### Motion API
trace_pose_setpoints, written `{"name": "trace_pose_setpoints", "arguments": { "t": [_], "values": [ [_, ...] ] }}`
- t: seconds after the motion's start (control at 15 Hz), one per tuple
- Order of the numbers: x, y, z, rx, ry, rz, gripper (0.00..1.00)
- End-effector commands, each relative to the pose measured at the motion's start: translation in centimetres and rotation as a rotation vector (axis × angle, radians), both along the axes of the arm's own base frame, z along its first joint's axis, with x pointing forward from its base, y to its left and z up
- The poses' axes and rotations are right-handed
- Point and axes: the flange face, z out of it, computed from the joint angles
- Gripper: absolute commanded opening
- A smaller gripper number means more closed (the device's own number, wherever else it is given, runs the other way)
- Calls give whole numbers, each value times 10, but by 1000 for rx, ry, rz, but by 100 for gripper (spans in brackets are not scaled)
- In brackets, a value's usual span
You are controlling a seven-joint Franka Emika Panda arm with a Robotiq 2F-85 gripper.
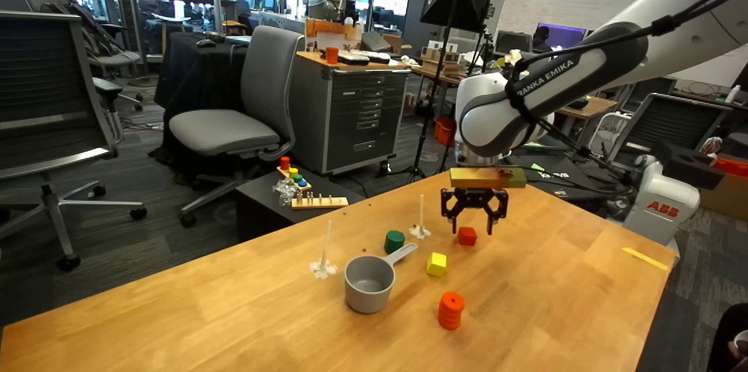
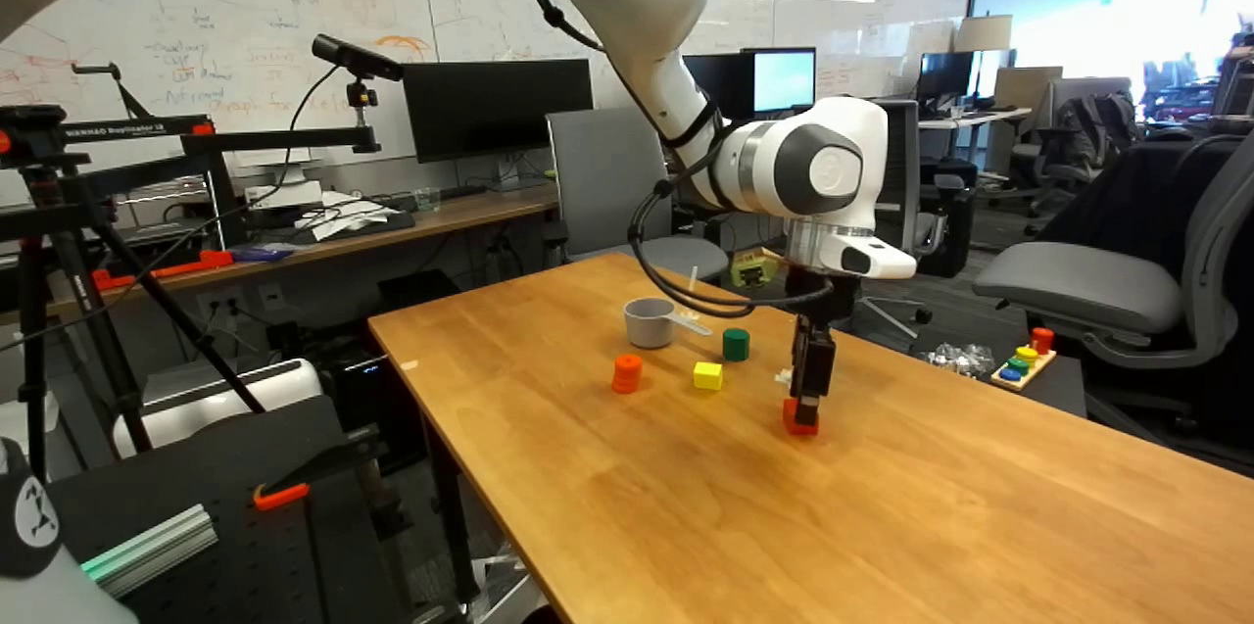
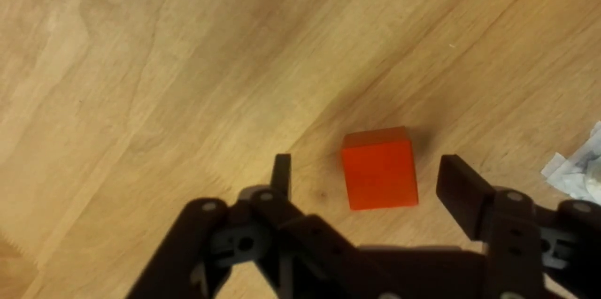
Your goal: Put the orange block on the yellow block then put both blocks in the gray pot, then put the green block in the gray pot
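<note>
The orange block (image 1: 467, 236), a small red-orange cube, sits on the table; it also shows in an exterior view (image 2: 791, 416) and in the wrist view (image 3: 381, 176). My gripper (image 1: 471, 232) is open just above it. In the wrist view its fingertips (image 3: 365, 167) stand on either side of the block with gaps, not touching it. The yellow block (image 1: 436, 264) (image 2: 707, 376) lies on the table between the orange block and the pot. The gray pot (image 1: 365, 295) (image 2: 645, 325) stands upright with its handle out. The dark green block (image 1: 394, 242) (image 2: 736, 344) stands beside the pot's handle.
A bright orange ribbed cylinder (image 1: 450, 310) (image 2: 627, 373) stands near the pot and the yellow block. Two thin upright sticks are taped to the table (image 1: 326, 246), one (image 1: 421, 217) close to the gripper and the green block. A peg toy (image 1: 319, 202) lies on a side table.
</note>
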Motion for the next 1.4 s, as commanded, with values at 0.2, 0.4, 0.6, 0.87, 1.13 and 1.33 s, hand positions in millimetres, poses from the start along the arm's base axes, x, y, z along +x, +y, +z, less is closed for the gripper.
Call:
{"name": "trace_pose_setpoints", "arguments": {
  "t": [0.2, 0.4, 0.6, 0.87, 1.13, 1.33],
  "values": [
    [10, -12, 13, 10, -7, -38, 26],
    [11, -27, 23, 33, -26, -64, 13],
    [12, -43, 34, 47, -44, -88, 12],
    [16, -11, 42, 60, -84, -77, 12],
    [18, 48, 59, 103, -124, -8, 12],
    [20, 80, 69, 118, -142, 27, 12]
  ]
}}
